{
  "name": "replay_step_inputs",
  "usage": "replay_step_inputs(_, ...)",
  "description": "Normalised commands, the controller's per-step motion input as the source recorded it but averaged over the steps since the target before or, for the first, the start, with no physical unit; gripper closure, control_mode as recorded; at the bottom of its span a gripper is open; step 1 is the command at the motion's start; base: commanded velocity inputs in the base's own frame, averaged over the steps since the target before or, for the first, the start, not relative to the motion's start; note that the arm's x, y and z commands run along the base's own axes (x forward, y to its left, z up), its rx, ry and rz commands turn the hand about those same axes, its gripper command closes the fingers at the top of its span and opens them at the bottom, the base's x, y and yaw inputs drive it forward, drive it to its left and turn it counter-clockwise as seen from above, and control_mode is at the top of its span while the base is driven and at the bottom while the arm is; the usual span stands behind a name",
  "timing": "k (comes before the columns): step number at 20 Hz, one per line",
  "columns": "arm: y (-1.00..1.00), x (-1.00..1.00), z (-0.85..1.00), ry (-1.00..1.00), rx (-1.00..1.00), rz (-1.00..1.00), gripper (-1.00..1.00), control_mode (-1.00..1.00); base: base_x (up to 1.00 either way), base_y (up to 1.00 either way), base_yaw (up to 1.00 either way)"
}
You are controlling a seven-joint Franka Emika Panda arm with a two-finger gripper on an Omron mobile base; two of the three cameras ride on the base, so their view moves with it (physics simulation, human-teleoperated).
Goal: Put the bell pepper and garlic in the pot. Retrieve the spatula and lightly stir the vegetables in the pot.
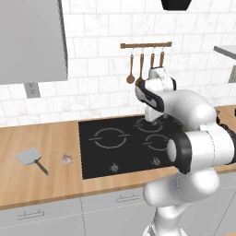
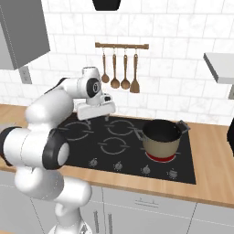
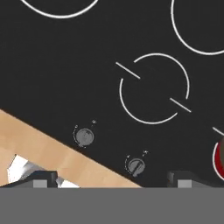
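Pale garlic (image 1: 67, 159), light and rounded, may roll; the gripper (image 2: 97, 119), jaws apart and empty, should pinch across its widest middle.

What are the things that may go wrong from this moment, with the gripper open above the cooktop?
1. The garlic is small and rounded on the counter, so the open gripper might push it so it rolls rather than grasp it.
2. The spatula lies flat beside the garlic; a low approach may bump it.
3. The pot stands on a red glowing burner at the cooktop's right side, far from the garlic, so the carry is long.
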Motion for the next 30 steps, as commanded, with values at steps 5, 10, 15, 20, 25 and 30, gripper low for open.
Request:
replay_step_inputs(5, 1.00, -0.02, -0.03, 0.00, 0.00, 0.04, -1.00, -1.00, 0.00, 0.00, 0.00)
replay_step_inputs(10, 1.00, 0.00, -0.03, 0.01, 0.00, 0.00, -1.00, -1.00, 0.00, 0.00, 0.00)
replay_step_inputs(15, 1.00, -0.06, -0.06, 0.01, 0.01, 0.00, -1.00, -1.00, 0.00, 0.00, 0.00)
replay_step_inputs(20, 1.00, -0.08, -0.11, 0.00, 0.06, 0.00, -1.00, -1.00, 0.00, 0.00, 0.00)
replay_step_inputs(25, 0.96, -0.03, -0.19, 0.00, 0.11, 0.00, -1.00, -1.00, 0.00, 0.00, 0.00)
replay_step_inputs(30, 0.88, 0.00, -0.38, 0.00, 0.09, 0.00, -1.00, -1.00, 0.00, 0.00, 0.00)
